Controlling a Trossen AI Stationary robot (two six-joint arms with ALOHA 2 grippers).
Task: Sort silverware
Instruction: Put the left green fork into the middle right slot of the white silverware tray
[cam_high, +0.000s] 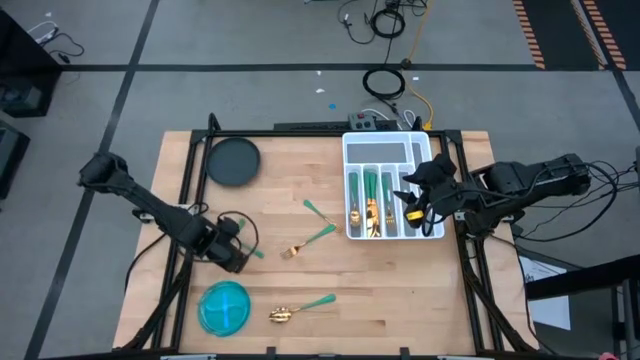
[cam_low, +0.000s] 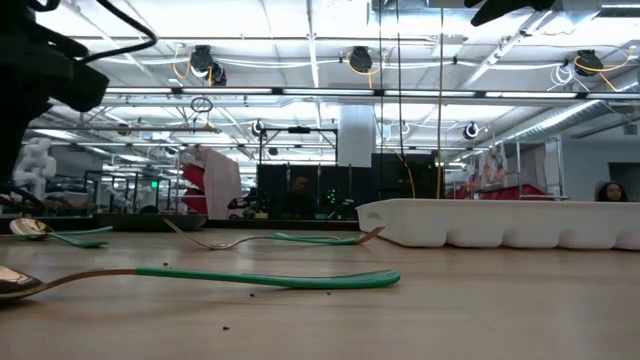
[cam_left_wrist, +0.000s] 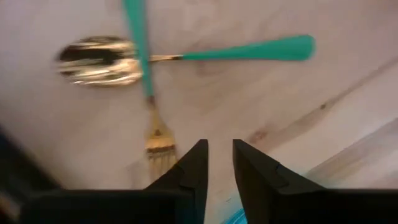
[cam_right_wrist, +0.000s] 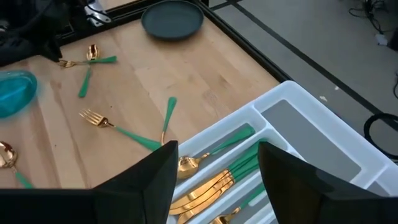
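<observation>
Gold-headed, teal-handled silverware lies scattered on the wooden table. A fork (cam_high: 310, 240) and another piece (cam_high: 318, 210) lie mid-table, and a spoon (cam_high: 300, 308) lies near the front edge. Several more pieces (cam_high: 372, 205) lie in the white tray's (cam_high: 392, 150) slots. My left gripper (cam_left_wrist: 219, 155) hovers with a narrow gap, open, just short of a fork (cam_left_wrist: 155, 134) whose handle crosses a spoon (cam_left_wrist: 99, 59). My right gripper (cam_right_wrist: 214, 162) hangs partly open over the tray (cam_right_wrist: 311, 124) and its silverware (cam_right_wrist: 211, 186), holding nothing.
A round blue bowl (cam_high: 222, 307) sits at the near left, close to my left gripper. A dark round plate (cam_high: 233, 160) rests at the far left. Black frame rails border the table, and cables lie beyond its far edge. Bare wood shows between the scattered pieces and the tray.
</observation>
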